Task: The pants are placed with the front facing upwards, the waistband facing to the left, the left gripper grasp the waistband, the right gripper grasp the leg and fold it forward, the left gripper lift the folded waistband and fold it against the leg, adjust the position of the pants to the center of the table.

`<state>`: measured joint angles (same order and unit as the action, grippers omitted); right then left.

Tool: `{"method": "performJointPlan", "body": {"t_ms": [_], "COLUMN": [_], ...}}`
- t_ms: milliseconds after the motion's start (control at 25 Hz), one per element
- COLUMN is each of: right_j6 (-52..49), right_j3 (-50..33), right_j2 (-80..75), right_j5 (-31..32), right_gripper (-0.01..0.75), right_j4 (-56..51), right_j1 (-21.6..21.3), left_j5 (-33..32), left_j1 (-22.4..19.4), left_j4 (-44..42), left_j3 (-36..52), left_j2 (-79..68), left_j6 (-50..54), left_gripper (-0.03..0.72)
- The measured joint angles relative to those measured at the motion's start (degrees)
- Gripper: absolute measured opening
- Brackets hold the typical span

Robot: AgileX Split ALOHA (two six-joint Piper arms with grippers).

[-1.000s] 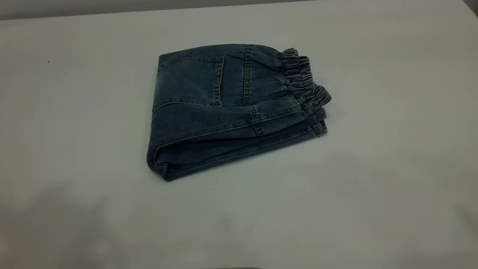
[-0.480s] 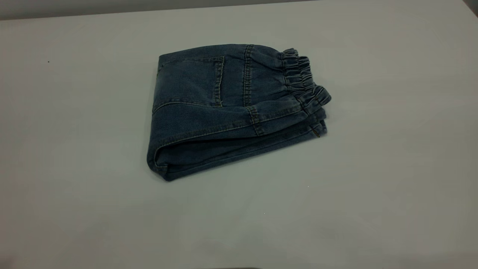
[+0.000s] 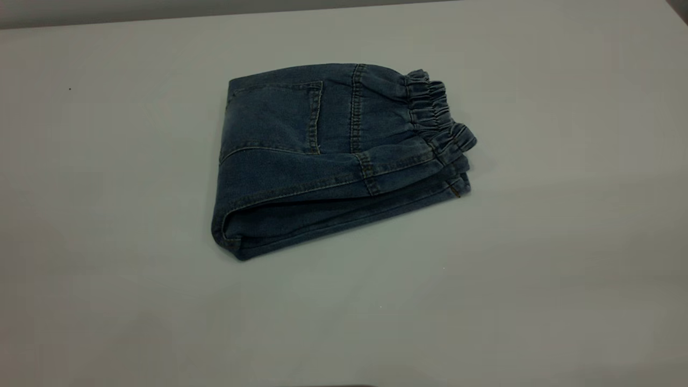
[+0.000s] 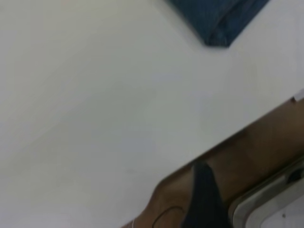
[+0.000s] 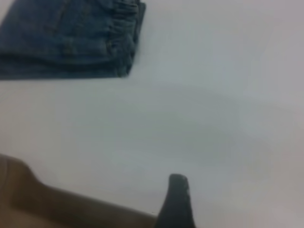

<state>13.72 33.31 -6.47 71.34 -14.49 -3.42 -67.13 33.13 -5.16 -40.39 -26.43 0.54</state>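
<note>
The pants [image 3: 322,156] lie folded into a compact blue denim bundle near the middle of the table [image 3: 537,269], back pocket side up. The ruffled waistband [image 3: 438,115] forms the bundle's right end, stacked over the leg hems. Neither arm shows in the exterior view. In the left wrist view the left gripper [image 4: 203,190] hangs past the table's near edge, far from a folded corner of the pants [image 4: 218,19]. In the right wrist view the right gripper [image 5: 176,199] sits at the table's near edge, well apart from the waistband [image 5: 124,28]. Neither gripper touches the cloth.
The table's near edge [image 4: 237,135] runs through the left wrist view, with a brown surface [image 4: 256,156] beyond it and a pale rimmed part [image 4: 270,199] lower down. A brown surface [image 5: 57,209] also lies past the edge in the right wrist view.
Soft shadows on the near part of the table have faded. The pants have not moved.
</note>
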Motion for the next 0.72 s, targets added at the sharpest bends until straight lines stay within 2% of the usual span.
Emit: {"method": "performJointPlan", "body": {"t_ms": [280, 720], "right_j6": [0.00, -0.25], "right_j3": [-4.63, -5.96], "right_j2": [3.26, 7.11], "right_j5": [-2.59, -4.82], "right_gripper": [0.537, 0.537], "right_j4": [1.43, 1.47], "right_j1": [0.00, 0.00], "left_j5": [0.00, 0.00], "left_j1": [0.00, 0.00], "left_j4": [0.00, 0.28], "left_j3": [5.11, 9.63], "left_j2": [4.82, 12.18], "left_j6": [1.92, 2.79], "left_gripper": [0.454, 0.454]}}
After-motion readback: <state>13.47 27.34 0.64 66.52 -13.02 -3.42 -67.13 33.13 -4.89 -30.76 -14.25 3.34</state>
